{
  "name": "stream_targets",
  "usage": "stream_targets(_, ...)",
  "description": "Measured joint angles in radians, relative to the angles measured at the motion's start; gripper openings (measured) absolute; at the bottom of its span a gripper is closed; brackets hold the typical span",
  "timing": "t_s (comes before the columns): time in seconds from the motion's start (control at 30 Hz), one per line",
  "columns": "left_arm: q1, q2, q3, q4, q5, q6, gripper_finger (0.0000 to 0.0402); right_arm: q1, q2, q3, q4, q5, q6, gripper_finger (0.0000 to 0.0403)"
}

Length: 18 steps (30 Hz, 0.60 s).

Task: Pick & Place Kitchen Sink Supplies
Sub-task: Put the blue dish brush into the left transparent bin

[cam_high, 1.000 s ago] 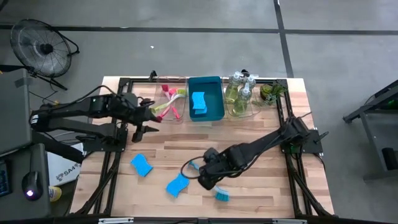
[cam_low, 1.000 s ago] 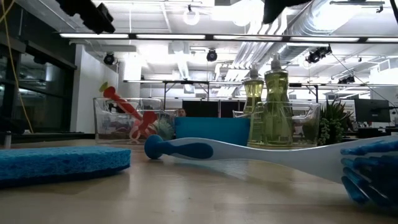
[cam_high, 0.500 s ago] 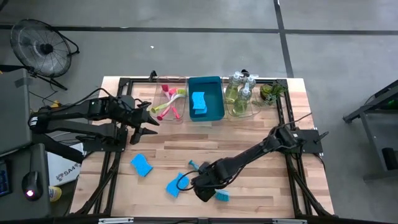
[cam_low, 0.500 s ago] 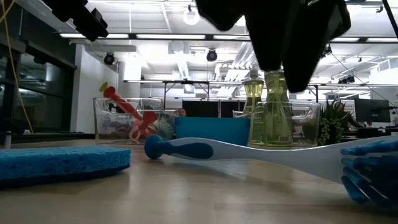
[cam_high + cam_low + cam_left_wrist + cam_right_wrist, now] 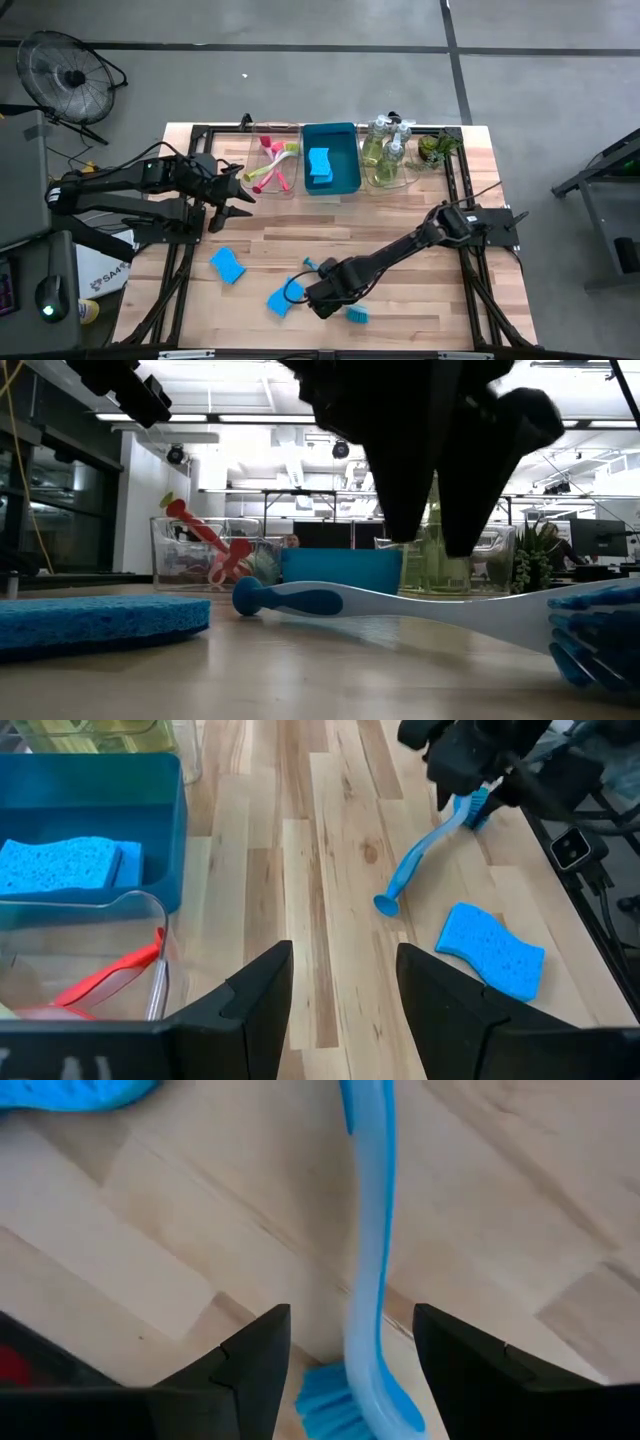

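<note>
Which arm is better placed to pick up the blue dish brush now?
Right. The right gripper hangs open directly over the blue dish brush, fingers either side of its handle. The left gripper waits far off.

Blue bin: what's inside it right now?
The blue bin holds two blue sponges, one overlapping the other. The left wrist view shows the same; its near wall hides part of the floor.

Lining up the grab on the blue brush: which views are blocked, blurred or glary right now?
Low view: right gripper is a black backlit mass hiding the soap bottles, ceiling lights glare, and the near sponge and bristles look soft. Right wrist view: brush handle clear between open fingers. High view: even light, brush partly under the arm.
</note>
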Motion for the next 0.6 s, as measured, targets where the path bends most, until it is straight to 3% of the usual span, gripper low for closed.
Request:
stream_targets(0.33,0.0,0.0,0.0,-0.002,0.0,0.0,0.0176,0.002,0.0,-0.171,0.212,-0.069,0.046,0.0206)
stream_targets(0.6,0.0,0.0,0.0,-0.001,0.0,-0.001,0.0176,0.007,-0.002,-0.188,0.233,-0.085,0.011,0.0206)
